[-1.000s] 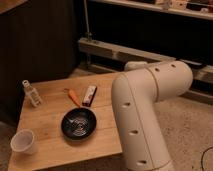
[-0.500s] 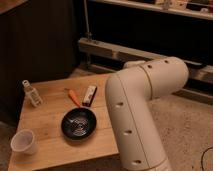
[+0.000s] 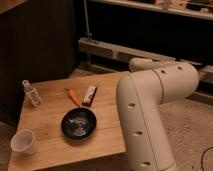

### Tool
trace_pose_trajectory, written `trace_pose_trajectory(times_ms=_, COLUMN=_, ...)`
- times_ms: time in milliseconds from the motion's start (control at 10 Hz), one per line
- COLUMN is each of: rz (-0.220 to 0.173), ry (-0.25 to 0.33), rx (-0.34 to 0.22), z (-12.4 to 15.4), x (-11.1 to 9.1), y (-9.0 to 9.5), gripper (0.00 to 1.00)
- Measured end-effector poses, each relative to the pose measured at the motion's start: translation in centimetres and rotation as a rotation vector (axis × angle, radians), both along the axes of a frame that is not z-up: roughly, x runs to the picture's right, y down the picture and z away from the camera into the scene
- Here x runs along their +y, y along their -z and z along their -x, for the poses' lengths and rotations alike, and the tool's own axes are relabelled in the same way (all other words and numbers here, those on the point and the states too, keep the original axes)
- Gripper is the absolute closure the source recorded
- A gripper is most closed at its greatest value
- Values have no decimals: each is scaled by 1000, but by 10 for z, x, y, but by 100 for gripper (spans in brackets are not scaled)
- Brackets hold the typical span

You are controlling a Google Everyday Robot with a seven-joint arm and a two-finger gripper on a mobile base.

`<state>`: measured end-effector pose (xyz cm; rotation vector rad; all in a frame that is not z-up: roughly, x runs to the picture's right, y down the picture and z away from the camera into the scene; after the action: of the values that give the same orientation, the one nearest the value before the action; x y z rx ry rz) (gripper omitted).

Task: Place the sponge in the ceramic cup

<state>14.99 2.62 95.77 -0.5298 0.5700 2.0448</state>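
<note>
The white ceramic cup [image 3: 23, 141] stands upright at the front left corner of the wooden table [image 3: 47, 117]. The sponge is not in view. My white arm [image 3: 150, 105] rises at the table's right edge and bends back to the right, filling the right half of the camera view. The gripper is out of view, somewhere beyond the arm's visible links.
A black bowl [image 3: 78, 123] with an orange carrot behind it lies mid-table. A red-white-black bar [image 3: 89, 95] lies just behind it. A small clear bottle [image 3: 32, 93] stands at the back left. Dark shelving and a metal rail [image 3: 115, 50] run behind the table.
The arm's upper links have turned and shifted slightly in the view. The cup, bowl, bar and bottle have not moved.
</note>
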Motion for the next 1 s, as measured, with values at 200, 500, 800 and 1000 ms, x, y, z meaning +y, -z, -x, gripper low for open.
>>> trace_pose_trajectory(times_ms=200, rz=2, ry=18, rx=-30, z=8, x=-1, y=3, gripper=47)
trace_pose_trajectory(times_ms=500, rz=36, ry=56, rx=-40, z=12, x=11, y=-4, gripper=55)
trace_pose_trajectory(times_ms=800, rz=64, ry=73, rx=-31, z=9, x=21, y=-11, gripper=55)
trace_pose_trajectory(times_ms=1000, rz=65, ry=76, rx=-30, z=8, x=20, y=-9, gripper=42)
